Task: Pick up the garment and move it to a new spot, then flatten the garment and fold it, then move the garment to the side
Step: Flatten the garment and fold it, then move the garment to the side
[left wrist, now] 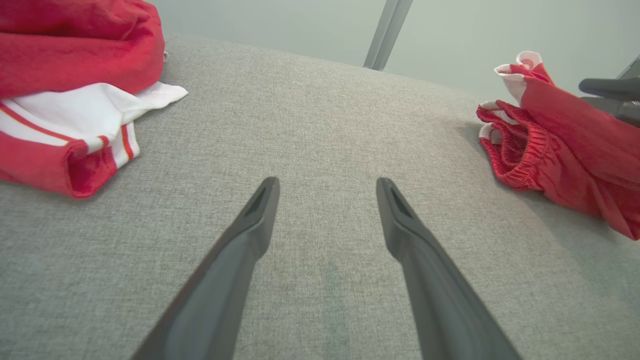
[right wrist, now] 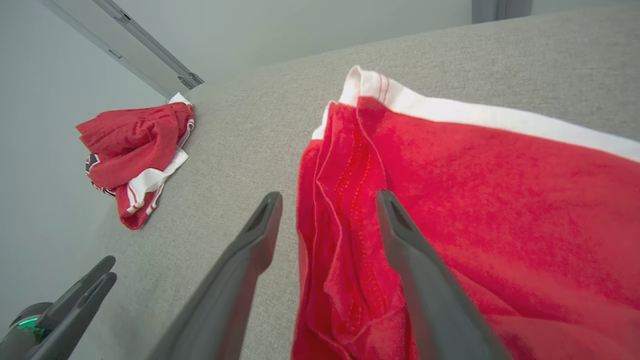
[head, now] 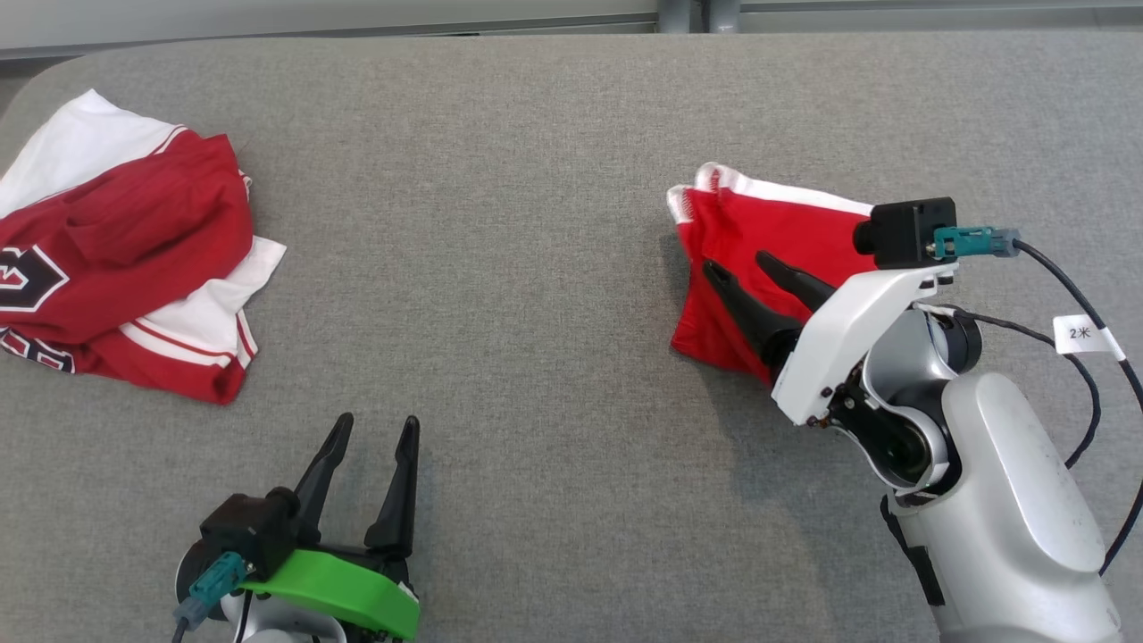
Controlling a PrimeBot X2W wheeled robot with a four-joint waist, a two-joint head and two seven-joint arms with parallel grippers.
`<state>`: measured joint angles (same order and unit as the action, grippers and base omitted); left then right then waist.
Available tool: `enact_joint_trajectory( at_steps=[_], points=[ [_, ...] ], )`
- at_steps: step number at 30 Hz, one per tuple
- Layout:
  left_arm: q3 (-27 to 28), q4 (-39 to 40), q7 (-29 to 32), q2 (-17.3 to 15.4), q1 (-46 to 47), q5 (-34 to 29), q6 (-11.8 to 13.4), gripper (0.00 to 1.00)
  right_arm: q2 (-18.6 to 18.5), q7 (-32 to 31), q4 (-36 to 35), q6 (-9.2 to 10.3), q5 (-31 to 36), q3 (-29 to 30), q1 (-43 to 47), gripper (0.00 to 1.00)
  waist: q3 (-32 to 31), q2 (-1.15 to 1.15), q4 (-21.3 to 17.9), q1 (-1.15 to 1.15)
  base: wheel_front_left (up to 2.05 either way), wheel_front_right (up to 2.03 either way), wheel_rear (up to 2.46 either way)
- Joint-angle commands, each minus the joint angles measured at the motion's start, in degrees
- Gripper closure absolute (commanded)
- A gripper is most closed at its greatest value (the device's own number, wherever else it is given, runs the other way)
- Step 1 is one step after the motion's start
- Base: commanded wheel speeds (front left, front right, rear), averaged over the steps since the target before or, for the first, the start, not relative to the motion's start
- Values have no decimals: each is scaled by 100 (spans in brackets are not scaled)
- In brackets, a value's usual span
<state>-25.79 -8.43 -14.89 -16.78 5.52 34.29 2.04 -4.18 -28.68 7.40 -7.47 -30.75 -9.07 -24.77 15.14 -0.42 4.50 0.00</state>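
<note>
Two grippers, both spread wide, hold nothing. The right gripper (head: 737, 261) straddles an edge of the red shorts (head: 777, 223) on the table (head: 536, 223); the left gripper (head: 377, 420) hovers near a jersey (head: 116, 250).

The left gripper (left wrist: 327, 186) holds its two dark fingers spread wide above the grey cloth surface (left wrist: 320, 115). At upper left lies a crumpled red and white jersey (left wrist: 75, 75). At the right edge a bunched red garment (left wrist: 560, 145) with white trim, the right gripper (left wrist: 585, 94) against its top
</note>
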Motion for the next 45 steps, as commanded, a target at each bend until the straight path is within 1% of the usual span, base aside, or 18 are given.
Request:
enact_joint_trajectory(
  at_steps=[1, 4, 7, 11, 14, 16, 17, 20, 28, 29, 32, 35, 36, 37, 38, 39, 42, 45],
  points=[
    [36, -11, -27, 4, -22, 0, -13, 0, -9, 31, -161, -3, -82, -70, 47, 0, -20, 42, -32, 0, 0, 0, 0],
    [72, 2, -28, -23, -62, 12, 0, 0, -146, -6, -701, -3, -282, -224, 229, 0, -49, 42, -89, 0, 0, 0, 0],
    [138, 50, -29, -64, -109, 25, 40, 0, -238, -121, -1428, -3, -549, -154, 480, 0, -49, 42, -180, 0, 0, 0, 0],
    [233, 167, -32, -80, -184, 33, 82, 0, -427, -306, -2107, -3, -587, 365, 805, 0, 11, 42, -354, 0, 0, 0, 0],
    [220, 207, -32, -69, -189, 9, 58, 0, -526, -396, -2206, -3, -477, 904, 946, 0, 69, 42, -415, 0, 0, 0, 0],
    [208, 213, -33, -58, -143, -16, 45, 0, -623, -418, -2129, -3, -335, 1203, 1006, 0, 101, 42, -428, 0, 0, 0, 0],
    [201, 214, -33, -51, -114, -24, 40, 0, -603, -431, -2038, -3, -330, 1323, 1043, 0, 116, 42, -431, 0, 0, 0, 0],
    [180, 215, -33, -30, -12, -39, 14, 0, -606, -383, -1705, -3, -308, 1476, 1026, 0, 178, 42, -424, 0, 0, 0, 0],
    [94, 120, -29, 38, 182, -71, -78, 0, -604, -120, -198, -3, -452, 1435, 584, 0, 297, 42, -258, 0, 0, 0, 0],
    [71, 76, -30, 67, 218, -76, -94, 0, -594, -74, 137, -3, -558, 1365, 458, 0, 295, 42, -185, 0, 0, 0, 0],
    [60, 15, -32, 107, 249, -79, -117, 0, -569, -73, 525, -3, -906, 1233, 309, 0, 283, 42, -81, 0, 0, 0, 0],
    [50, -27, -33, 165, 257, -88, -148, 0, -706, -98, 825, -3, -1136, 1114, 256, 0, 248, 42, 37, 0, 0, 0, 0],
    [56, -41, -34, 183, 251, -90, -143, 0, -735, -73, 893, -3, -1189, 1094, 251, 31, 226, 42, 77, 0, 0, 0, 0],
    [56, -41, -34, 183, 251, -90, -143, 0, -735, -73, 893, -3, -1189, 1094, 251, 31, 226, 42, 77, 0, 0, 0, 0],
    [76, -51, -34, 201, 244, -95, -139, 0, -757, -39, 953, -3, -1260, 1089, 251, 76, 201, 42, 117, 0, 0, 0, 0],
    [87, -62, -35, 218, 229, -95, -144, 0, -787, -40, 985, -3, -1348, 1064, 253, 100, 171, 42, 154, 0, 0, 0, 0],
    [116, -98, -31, 270, 144, -102, -180, 0, -945, 52, 863, -3, -1594, 1009, 303, 100, 51, 42, 251, 0, 0, 0, 0],
    [170, -121, -31, 318, 46, -122, -190, 0, -1072, 61, 520, -4, -1861, 914, 359, 100, -73, 42, 312, 0, 0, 0, 0]
  ],
)
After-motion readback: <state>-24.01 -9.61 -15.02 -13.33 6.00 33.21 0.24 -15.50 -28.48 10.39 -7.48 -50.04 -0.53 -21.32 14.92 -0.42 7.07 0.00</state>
